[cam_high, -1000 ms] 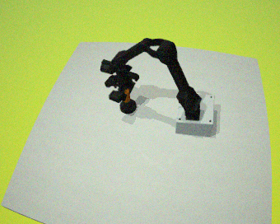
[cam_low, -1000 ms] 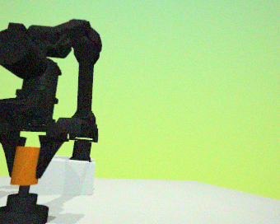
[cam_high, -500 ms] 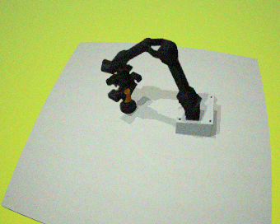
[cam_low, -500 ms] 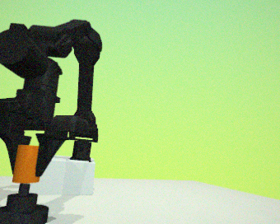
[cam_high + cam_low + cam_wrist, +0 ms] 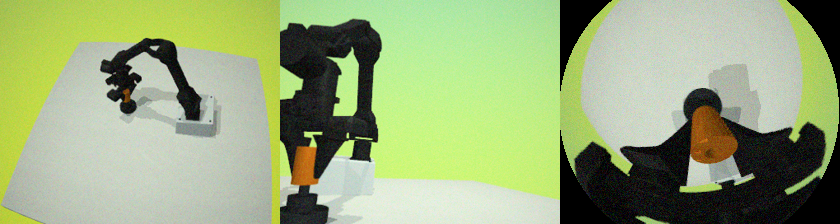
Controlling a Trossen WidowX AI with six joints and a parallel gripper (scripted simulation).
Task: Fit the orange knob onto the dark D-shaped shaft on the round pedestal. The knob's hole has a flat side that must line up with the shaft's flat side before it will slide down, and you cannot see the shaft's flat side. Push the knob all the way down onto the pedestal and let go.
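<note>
The orange knob (image 5: pixel 127 95) (image 5: pixel 305 165) (image 5: pixel 712 134) is held roughly upright above the dark round pedestal (image 5: pixel 128 108) (image 5: pixel 305 215) (image 5: pixel 702 97). My gripper (image 5: pixel 126 97) (image 5: pixel 305 172) (image 5: pixel 706 121) points down and is shut on the knob, one finger on each side. In the exterior view a short length of the dark shaft (image 5: pixel 304 189) shows between the knob's lower end and the pedestal's raised step. The knob's lower end is at the shaft's top part and is not down on the pedestal. The hole and the shaft's flat side are hidden.
The arm's white base block (image 5: pixel 194 127) (image 5: pixel 350 177) stands behind the pedestal in the exterior view and to its right in the top view. The pale mat (image 5: pixel 136 173) (image 5: pixel 445 202) (image 5: pixel 650 60) lies under everything, with arm shadows around the pedestal.
</note>
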